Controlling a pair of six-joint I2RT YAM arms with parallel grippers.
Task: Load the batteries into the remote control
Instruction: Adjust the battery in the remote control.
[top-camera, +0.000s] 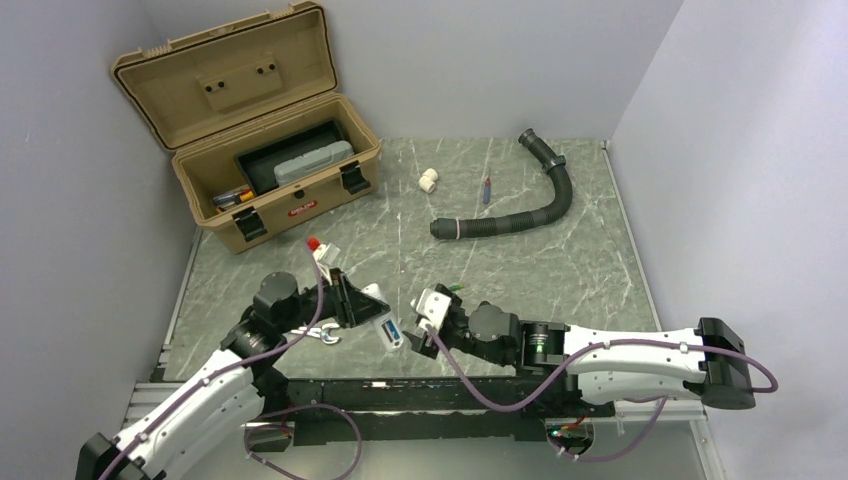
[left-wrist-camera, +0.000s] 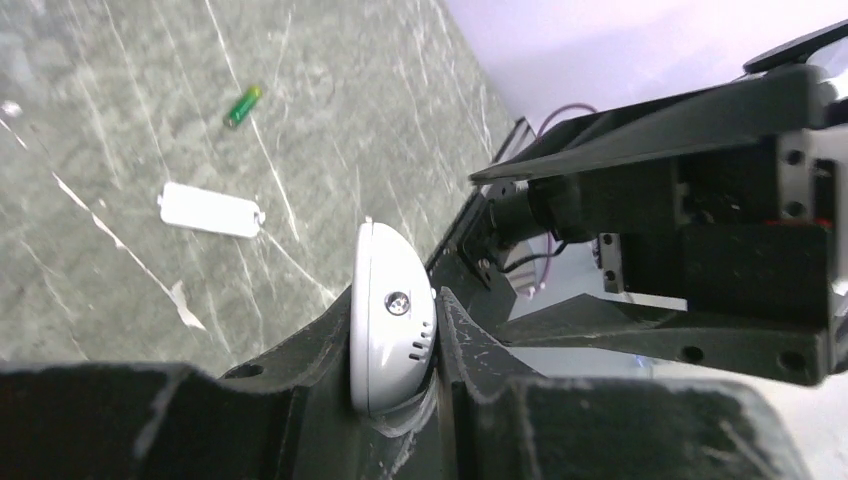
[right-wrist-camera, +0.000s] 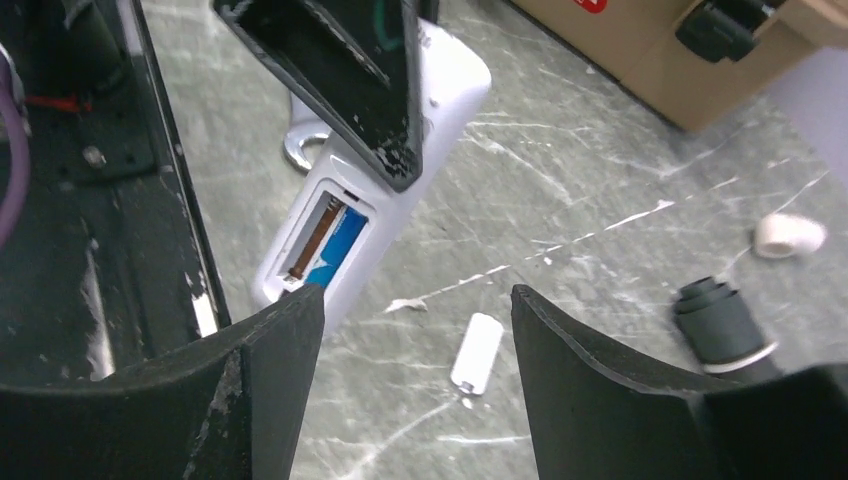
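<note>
The left gripper (left-wrist-camera: 395, 345) is clamped tight on the remote control (right-wrist-camera: 385, 235), and the slim white body is tilted with its back turned up. The battery bay is uncovered, with the blue battery (right-wrist-camera: 340, 240) seated in one slot. The right gripper (right-wrist-camera: 417, 295) hangs just beside that bay, jaws spread and holding nothing. The green battery (left-wrist-camera: 241, 104) lies on the table (top-camera: 560, 270), near the white cover (left-wrist-camera: 212, 210).

The left gripper (left-wrist-camera: 395, 340) is covering part of the remote control (right-wrist-camera: 390, 215); its button face is showing in no view. A finger (right-wrist-camera: 270, 370) of the right gripper (right-wrist-camera: 415, 300) is hiding the remote control's lower corner. Inside the remote control, the blue battery (right-wrist-camera: 335, 245) is showing only in part. Beyond the remote control, the toolbox (right-wrist-camera: 640, 60) is running off the picture's top edge.
</note>
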